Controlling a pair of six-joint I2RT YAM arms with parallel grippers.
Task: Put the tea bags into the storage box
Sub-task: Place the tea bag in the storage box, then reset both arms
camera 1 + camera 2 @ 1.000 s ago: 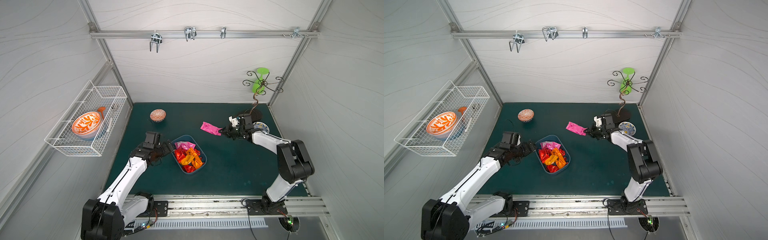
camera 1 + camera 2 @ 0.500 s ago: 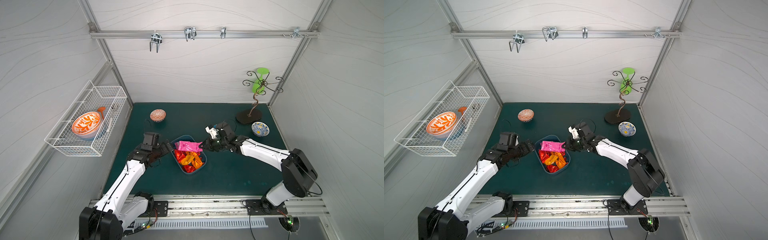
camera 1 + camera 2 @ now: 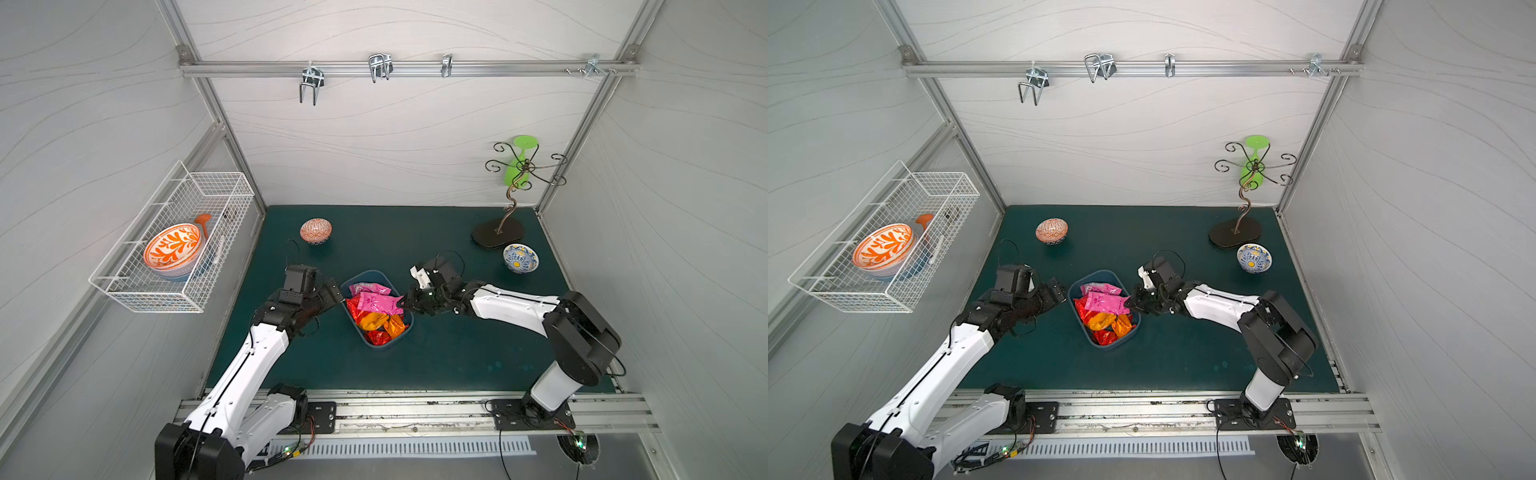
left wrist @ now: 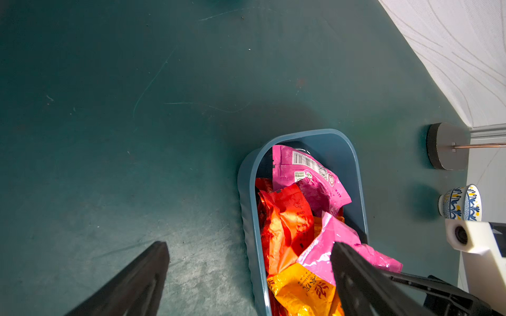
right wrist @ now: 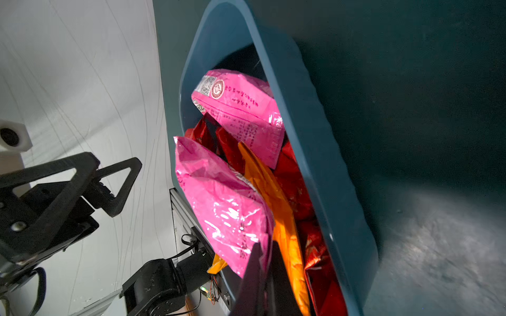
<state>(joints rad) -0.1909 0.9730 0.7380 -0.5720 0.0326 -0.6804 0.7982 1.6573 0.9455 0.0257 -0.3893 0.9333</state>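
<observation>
Tea bag (image 3: 376,302) — the pink one — over the storage box (image 3: 370,273), corner clamped in right end effector (image 3: 404,302); pinch clear only wrist-side.

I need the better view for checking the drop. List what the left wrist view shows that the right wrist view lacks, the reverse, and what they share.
Left wrist only: the blue-and-yellow bowl and the stand's dark base. Right wrist only: where the right hand pinches the pink tea bag by its edge, and a black joint of the left arm. Both: the storage box, the red and orange tea bags in it, the open left hand, the green mat.
</observation>
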